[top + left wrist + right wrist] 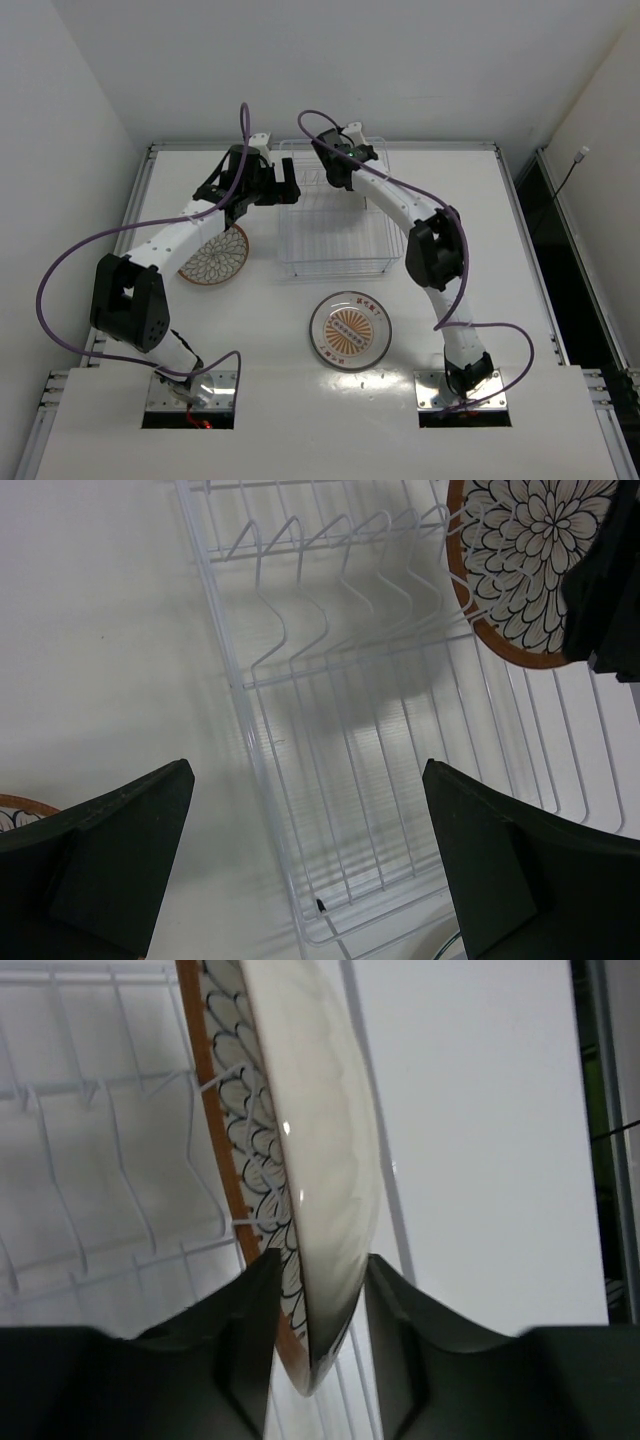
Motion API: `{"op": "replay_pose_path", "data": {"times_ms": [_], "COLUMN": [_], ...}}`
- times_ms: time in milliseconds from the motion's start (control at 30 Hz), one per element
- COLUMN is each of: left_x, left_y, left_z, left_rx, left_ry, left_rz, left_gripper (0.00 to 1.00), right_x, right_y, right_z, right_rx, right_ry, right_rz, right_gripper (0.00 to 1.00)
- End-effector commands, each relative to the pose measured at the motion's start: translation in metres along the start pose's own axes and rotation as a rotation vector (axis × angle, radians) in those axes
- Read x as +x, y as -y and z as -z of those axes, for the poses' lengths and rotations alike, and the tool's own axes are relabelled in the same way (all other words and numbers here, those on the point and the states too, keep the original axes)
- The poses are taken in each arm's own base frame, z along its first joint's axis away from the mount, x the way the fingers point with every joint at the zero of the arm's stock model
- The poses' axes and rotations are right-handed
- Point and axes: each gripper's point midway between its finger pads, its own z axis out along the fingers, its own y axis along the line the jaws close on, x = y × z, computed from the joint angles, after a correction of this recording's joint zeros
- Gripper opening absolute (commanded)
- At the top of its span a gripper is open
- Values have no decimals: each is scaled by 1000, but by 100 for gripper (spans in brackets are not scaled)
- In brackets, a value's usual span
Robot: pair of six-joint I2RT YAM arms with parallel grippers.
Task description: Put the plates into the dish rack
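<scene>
The clear wire dish rack (338, 264) stands in the middle of the table. My right gripper (336, 170) is over the rack's far end, opening around the rim of a flower-patterned, brown-rimmed plate (320, 1110). The plate stands on edge against the rack's dividers (215, 1215). It also shows in the left wrist view (520, 560). My left gripper (287, 187) is open and empty over the rack's left edge (245, 730). A second plate (213, 255) lies flat left of the rack. A third plate (350, 330), with small red marks, lies flat in front of it.
The table's raised frame (148, 165) runs along the left and far edges. White walls close in on both sides. Purple cables (60, 270) loop from both arms.
</scene>
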Motion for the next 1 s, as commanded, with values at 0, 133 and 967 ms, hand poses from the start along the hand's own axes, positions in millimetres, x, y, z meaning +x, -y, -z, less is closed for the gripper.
{"op": "replay_pose_path", "data": {"times_ms": [0, 133, 967], "left_x": [-24, -21, -21], "left_y": [10, 9, 9], "left_z": [3, 1, 0], "left_rx": [23, 20, 20], "left_ry": [63, 54, 54], "left_rz": [-3, -2, -2], "left_gripper": [99, 99, 99], "right_x": [5, -10, -41], "right_y": [-6, 6, 96], "right_z": [9, 17, 56], "right_rx": [-113, -125, -116], "right_ry": [-53, -30, 55], "right_rz": [-46, -84, -185], "right_gripper": [38, 42, 60]}}
